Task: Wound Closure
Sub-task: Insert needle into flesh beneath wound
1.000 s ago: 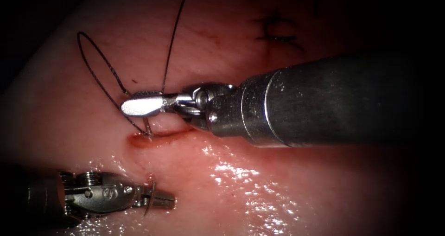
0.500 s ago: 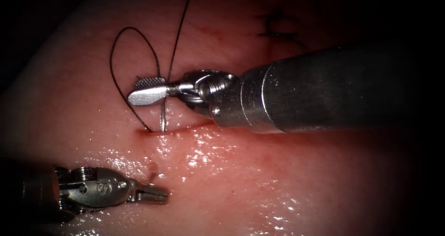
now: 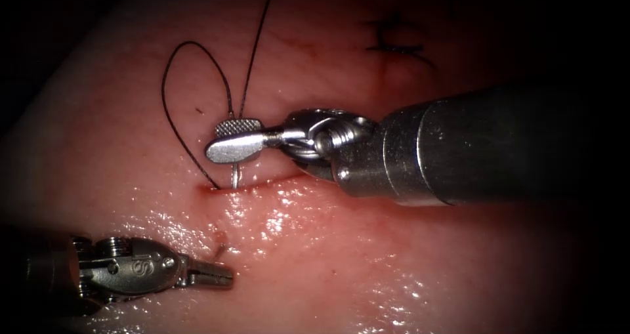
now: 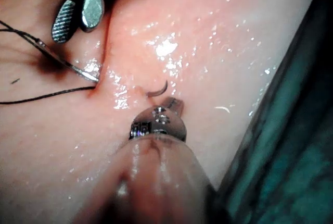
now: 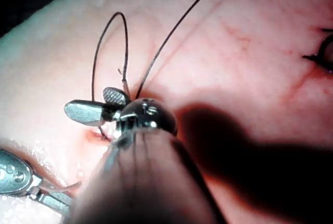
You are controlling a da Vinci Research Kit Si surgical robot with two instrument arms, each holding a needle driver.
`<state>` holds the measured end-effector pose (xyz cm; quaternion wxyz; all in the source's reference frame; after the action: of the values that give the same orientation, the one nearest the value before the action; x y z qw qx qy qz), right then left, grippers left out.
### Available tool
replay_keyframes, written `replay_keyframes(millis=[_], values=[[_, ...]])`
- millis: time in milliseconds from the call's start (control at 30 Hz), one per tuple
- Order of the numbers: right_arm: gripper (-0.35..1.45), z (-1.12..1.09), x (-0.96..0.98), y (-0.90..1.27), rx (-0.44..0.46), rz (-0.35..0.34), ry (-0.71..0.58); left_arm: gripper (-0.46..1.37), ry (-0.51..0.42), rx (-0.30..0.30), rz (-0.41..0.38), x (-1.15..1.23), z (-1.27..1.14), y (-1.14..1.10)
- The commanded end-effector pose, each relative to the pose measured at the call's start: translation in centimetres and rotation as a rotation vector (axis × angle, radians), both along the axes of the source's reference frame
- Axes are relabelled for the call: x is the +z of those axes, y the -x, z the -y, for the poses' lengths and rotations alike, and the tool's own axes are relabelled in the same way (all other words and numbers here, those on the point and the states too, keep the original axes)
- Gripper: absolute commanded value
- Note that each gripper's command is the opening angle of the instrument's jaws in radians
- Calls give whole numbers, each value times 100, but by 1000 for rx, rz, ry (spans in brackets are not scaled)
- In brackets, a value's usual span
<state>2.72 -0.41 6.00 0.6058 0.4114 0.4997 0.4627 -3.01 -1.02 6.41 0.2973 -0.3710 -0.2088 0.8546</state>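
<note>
While one slab of tissue (image 3: 407,262) carries the cut (image 3: 262,184), two tools work at its left end. The right tool (image 3: 223,140) hovers with jaws apart and holding nothing, seemingly placed to take the needle's tail. The left tool (image 3: 226,278), jaws apparently closed and empty, waits just beside the emerging tip. One thread (image 3: 167,84) loops loosely. One needle (image 3: 234,175) sits buried in the tissue. One finished stitch (image 3: 394,45) lies well apart.
</note>
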Motion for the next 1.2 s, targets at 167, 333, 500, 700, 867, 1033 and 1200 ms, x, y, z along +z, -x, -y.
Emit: replay_keyframes(millis=[167, 333, 500, 700, 867, 1033, 1200], values=[[105, -8, 13, 7, 19, 17, 3, -35, -5, 6, 2, 0, 1, 0], [105, -13, 33, 8, 27, 26, 14, -35, -5, 8, 3, 0, 2, -3], [104, -11, 57, -1, 28, 36, 32, -35, -5, 7, 3, -1, 2, -3], [101, -6, 72, -17, 30, 36, 44, -35, -5, 9, 4, -2, 3, -5], [85, -2, 83, -28, 28, 51, 53, -35, -4, 10, 3, -2, 4, -8], [-35, 6, 88, -26, 53, 121, -150, -35, -4, 12, 4, -2, 4, -10], [-35, 12, 72, -26, 110, 143, -357, -35, -4, 12, 4, -1, 4, -11]])
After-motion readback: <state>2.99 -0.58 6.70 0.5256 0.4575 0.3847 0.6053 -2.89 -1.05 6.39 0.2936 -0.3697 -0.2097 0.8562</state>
